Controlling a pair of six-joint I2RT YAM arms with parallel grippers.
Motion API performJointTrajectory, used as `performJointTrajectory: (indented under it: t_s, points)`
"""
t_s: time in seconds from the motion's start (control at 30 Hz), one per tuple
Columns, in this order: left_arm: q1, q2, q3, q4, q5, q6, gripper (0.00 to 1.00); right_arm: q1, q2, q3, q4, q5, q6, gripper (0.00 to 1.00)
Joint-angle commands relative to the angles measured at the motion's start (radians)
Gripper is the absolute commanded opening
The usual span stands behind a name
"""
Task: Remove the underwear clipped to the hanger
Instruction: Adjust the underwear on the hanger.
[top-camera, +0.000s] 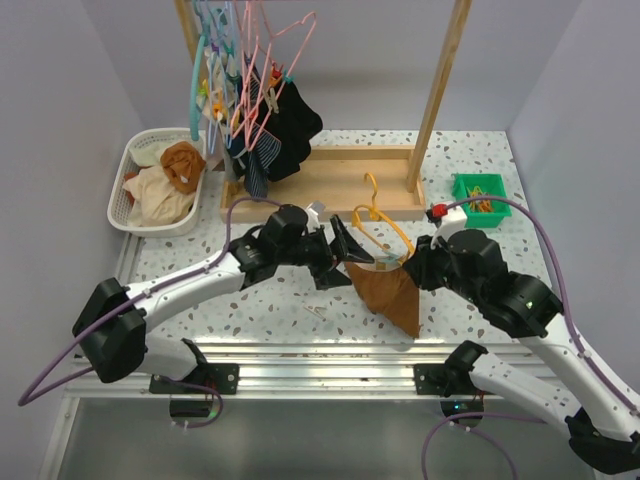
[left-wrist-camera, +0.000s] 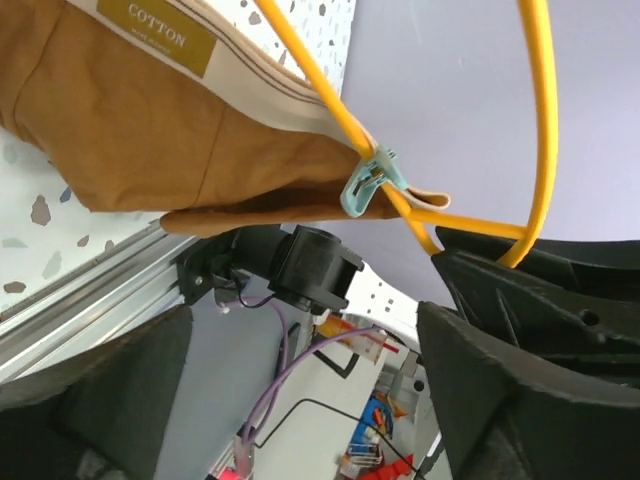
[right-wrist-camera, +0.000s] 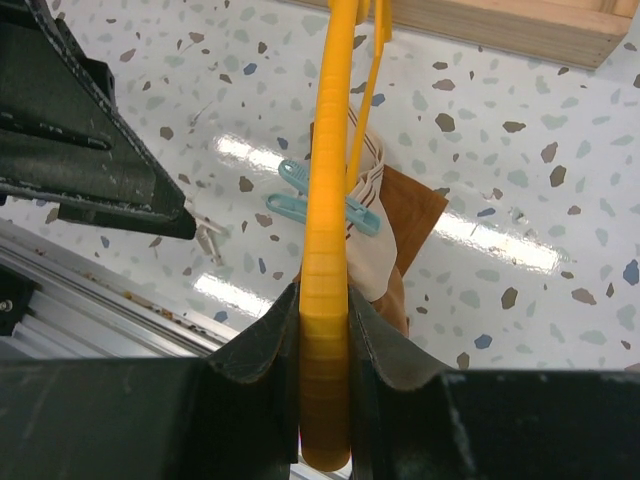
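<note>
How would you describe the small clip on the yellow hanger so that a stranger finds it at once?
Between the two arms, above the speckled table, the right gripper clamps a thin yellow plastic hanger carrying an orange-brown cloth. The pale teal plastic clip pinches the cloth's cream edge to the hanger; its teal colour sets it apart from both.

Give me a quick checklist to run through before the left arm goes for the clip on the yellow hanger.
1. Right tool shut on the yellow hanger: ok.
2. Left tool open: ok.
3. Left tool touching the teal clip: not ok, apart from it.
4. Teal clip pinning the orange-brown garment to the hanger: ok.
5. Second clip on the garment: cannot tell.
</note>
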Motion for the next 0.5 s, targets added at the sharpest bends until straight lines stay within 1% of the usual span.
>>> performJointTrajectory:
  t_s: [0.0, 0.1, 0.17, 0.23, 0.4, 0.47]
  points:
    - [-0.001, 0.042, 0.107, 0.072, 0.004, -0.032, 1.00, -0.001, 0.008, 0.027, 0.004, -0.020, -0.007, 0.00]
    - [-0.001, 0.129, 0.158, 0.098, 0.076, -0.074, 1.00, 0.000, 0.009, 0.032, 0.002, -0.023, -0.012, 0.00]
    - [-0.001, 0.175, 0.159, 0.172, 0.122, -0.110, 1.00, 0.000, 0.014, 0.038, -0.004, -0.022, -0.020, 0.00]
    - [-0.001, 0.198, 0.158, 0.234, 0.147, -0.154, 0.98, 0.002, 0.014, 0.041, -0.007, -0.017, -0.023, 0.00]
    - [-0.001, 0.270, 0.167, 0.279, 0.225, -0.191, 0.92, 0.000, 0.019, 0.041, -0.007, -0.013, -0.029, 0.00]
    - [-0.001, 0.292, 0.141, 0.337, 0.245, -0.217, 0.90, 0.006, 0.023, 0.041, -0.002, -0.013, -0.030, 0.00]
